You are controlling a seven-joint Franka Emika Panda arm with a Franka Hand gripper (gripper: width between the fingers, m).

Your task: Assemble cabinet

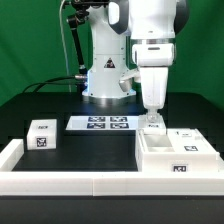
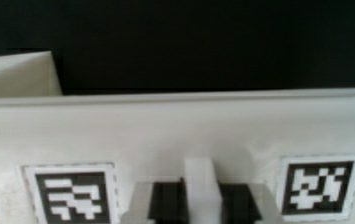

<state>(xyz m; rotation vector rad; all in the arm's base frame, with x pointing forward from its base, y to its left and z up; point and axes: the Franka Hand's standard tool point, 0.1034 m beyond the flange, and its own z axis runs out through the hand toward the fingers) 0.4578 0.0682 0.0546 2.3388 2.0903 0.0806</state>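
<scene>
The cabinet body (image 1: 175,157), a large white box with tag markers, lies at the exterior view's right by the front rail. My gripper (image 1: 152,118) reaches straight down at its far left corner, on a small white tagged panel (image 1: 152,126). In the wrist view the two black fingers (image 2: 165,203) of my gripper (image 2: 197,197) close on a thin white rib of that panel (image 2: 192,130), between two tags. A smaller white cabinet block (image 1: 42,134) with tags sits alone at the exterior view's left.
The marker board (image 1: 103,123) lies flat in front of the robot base (image 1: 108,85). A low white border rail (image 1: 90,184) runs along the front and up the left side. Another white part (image 2: 17,75) shows beyond the panel in the wrist view.
</scene>
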